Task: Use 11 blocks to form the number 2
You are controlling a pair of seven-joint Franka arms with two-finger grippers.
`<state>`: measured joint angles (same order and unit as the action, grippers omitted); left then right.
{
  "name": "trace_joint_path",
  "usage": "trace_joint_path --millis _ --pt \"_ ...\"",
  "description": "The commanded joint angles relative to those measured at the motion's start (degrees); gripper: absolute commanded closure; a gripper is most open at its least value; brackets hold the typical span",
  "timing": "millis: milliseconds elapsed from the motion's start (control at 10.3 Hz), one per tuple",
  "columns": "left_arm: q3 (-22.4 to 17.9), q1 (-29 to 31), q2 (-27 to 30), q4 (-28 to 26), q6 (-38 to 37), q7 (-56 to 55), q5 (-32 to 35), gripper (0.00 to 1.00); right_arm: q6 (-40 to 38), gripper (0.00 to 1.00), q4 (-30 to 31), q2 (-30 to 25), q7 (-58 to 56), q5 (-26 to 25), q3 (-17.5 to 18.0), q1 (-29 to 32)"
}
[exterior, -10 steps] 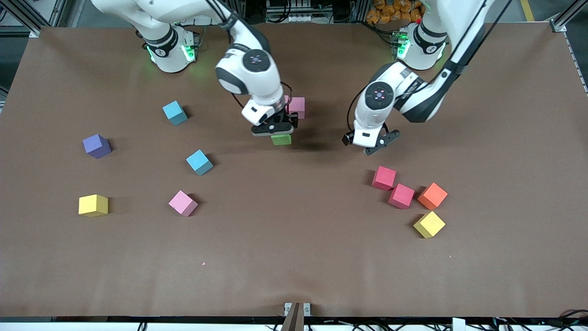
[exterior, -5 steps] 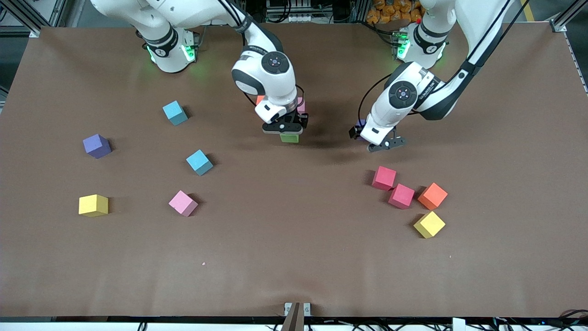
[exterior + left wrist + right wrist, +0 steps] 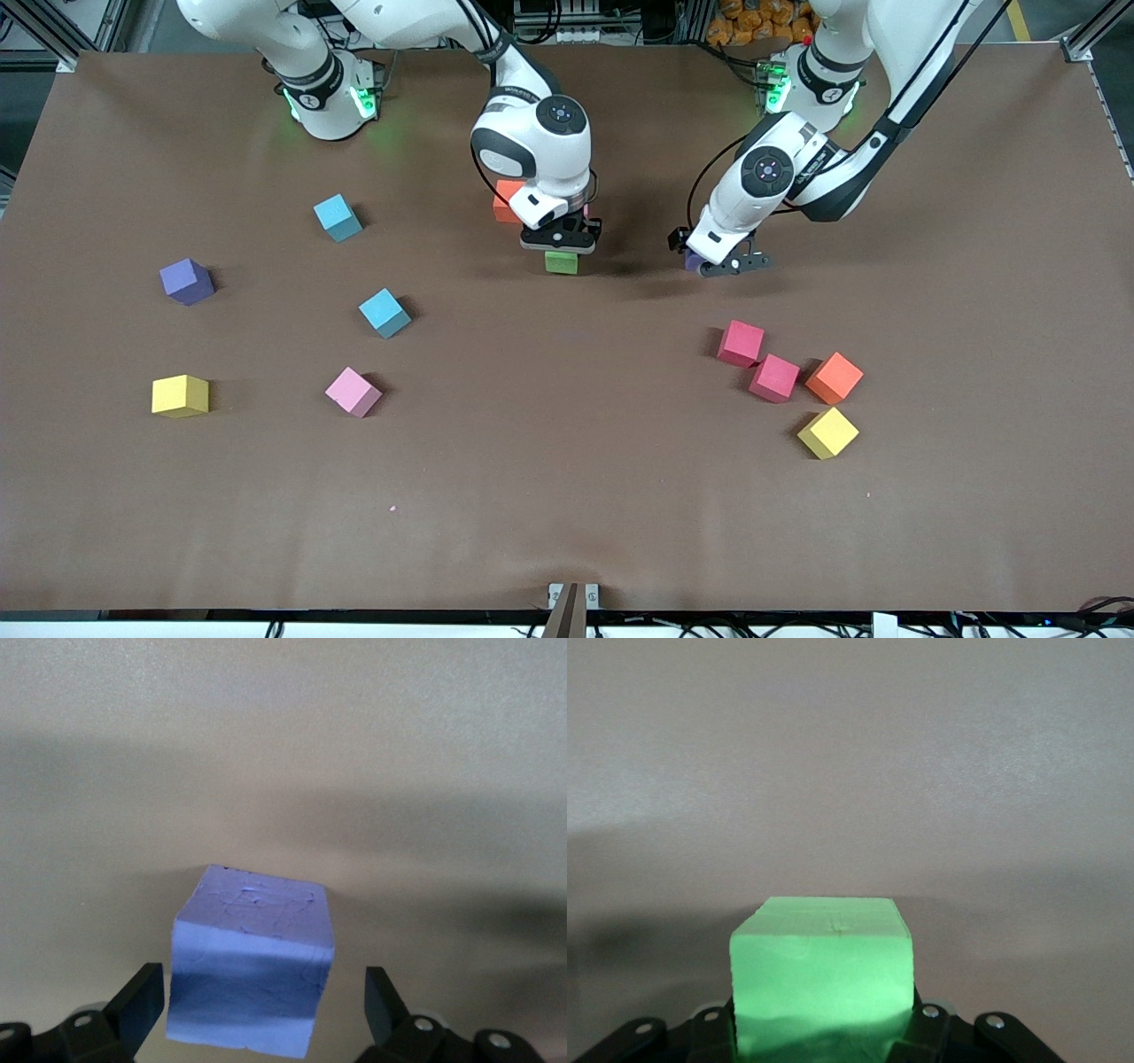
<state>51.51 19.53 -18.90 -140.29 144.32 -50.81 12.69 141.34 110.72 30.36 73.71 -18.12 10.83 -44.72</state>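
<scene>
Front view: barely begun, no number 2 laid out yet, most blocks scattered loose. Right gripper clamped on green block, gripped between jaws. Left gripper spread wide, purple block sitting between jaws, ungripped.

A wide brown table (matte, evenly lit) fills the view, aluminium framing at its corners.
</scene>
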Motion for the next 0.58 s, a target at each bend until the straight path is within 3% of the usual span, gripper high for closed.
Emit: trace_joint_path --millis 0,194,387,484 --pt "0.52 0.69 0.18 -0.86 1.05 0.98 1.46 0.0 -0.37 0.53 -1.38 2.15 0.91 0.89 0.32 -0.63" --pt "0.43 0.95 -0.61 -0.6 1.05 1.42 1.99 0.0 -0.45 0.52 -1.47 2.42 1.52 0.89 2.69 0.16" --pt "0.26 1.04 -1.49 -0.08 1.05 1.42 3.56 0.01 -0.28 0.52 -1.47 2.33 1.44 0.89 2.79 0.16" --pt "0.08 1.04 -1.75 0.1 1.05 1.42 4.18 0.3 -0.8 0.52 -1.47 2.07 1.26 0.98 2.88 0.08"
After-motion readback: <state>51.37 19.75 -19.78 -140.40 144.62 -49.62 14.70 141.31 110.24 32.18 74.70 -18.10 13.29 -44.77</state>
